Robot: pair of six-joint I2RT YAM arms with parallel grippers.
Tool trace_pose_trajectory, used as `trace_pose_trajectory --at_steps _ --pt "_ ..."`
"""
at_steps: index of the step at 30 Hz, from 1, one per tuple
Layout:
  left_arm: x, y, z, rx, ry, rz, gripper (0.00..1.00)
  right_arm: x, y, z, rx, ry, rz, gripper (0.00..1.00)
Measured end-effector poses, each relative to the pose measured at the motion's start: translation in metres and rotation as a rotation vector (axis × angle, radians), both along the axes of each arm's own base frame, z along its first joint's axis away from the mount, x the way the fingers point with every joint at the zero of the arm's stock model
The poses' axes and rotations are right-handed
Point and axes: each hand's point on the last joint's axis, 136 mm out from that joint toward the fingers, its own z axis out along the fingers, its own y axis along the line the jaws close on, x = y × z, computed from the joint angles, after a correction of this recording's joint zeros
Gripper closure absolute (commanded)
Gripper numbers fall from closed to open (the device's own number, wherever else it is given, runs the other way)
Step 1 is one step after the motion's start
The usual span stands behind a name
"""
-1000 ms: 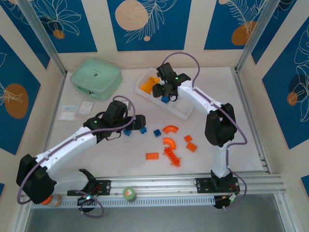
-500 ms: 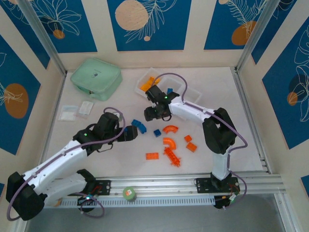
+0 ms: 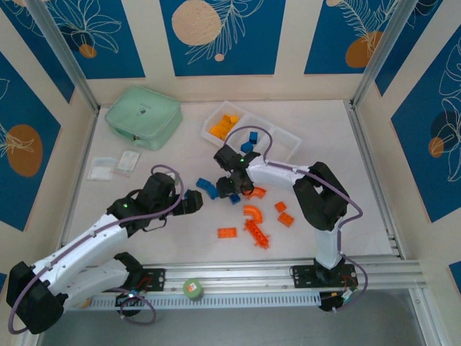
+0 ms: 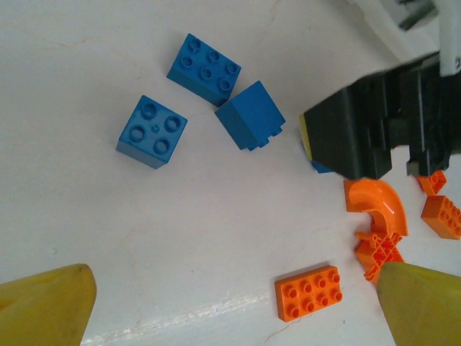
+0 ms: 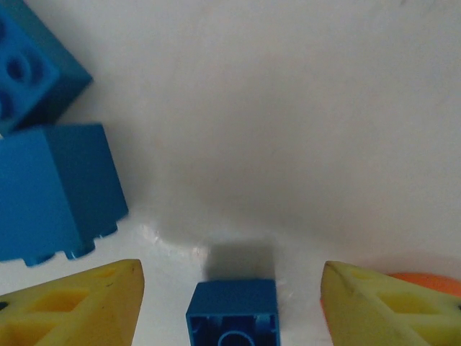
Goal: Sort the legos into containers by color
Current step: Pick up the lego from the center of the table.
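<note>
White table (image 5: 288, 108): right wrist view reveals open right hand (image 5: 230, 268) apparently straddling blue lego (image 5: 232, 311).

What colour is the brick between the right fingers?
Blue; the brick shows best in the right wrist view.

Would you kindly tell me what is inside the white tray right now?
The tray's left compartment holds yellow-orange bricks, and the middle one holds blue bricks. The right arm's cable arcs over the tray, covering a strip of the middle and right compartments.
</note>
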Motion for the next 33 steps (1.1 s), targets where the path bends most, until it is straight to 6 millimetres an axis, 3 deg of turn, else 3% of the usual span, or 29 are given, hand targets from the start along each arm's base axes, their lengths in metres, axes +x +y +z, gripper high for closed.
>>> trace_pose_trajectory --at_steps 9,19,29,33 --pt "-0.001 0.002 0.001 -0.002 -0.008 0.006 0.01 -0.020 0.002 -0.011 -0.029 0.018 0.025 0.49" --pt "-0.003 0.004 -0.001 -0.003 -0.009 0.007 0.01 -0.019 0.001 -0.011 -0.040 0.007 0.032 0.67" --pt "-0.004 0.005 0.001 -0.011 -0.019 0.007 0.01 -0.011 0.008 0.004 -0.014 -0.020 0.038 0.79" --pt "-0.004 0.004 0.004 -0.018 -0.028 0.006 0.01 -0.007 0.004 0.025 0.020 -0.048 0.024 0.82"
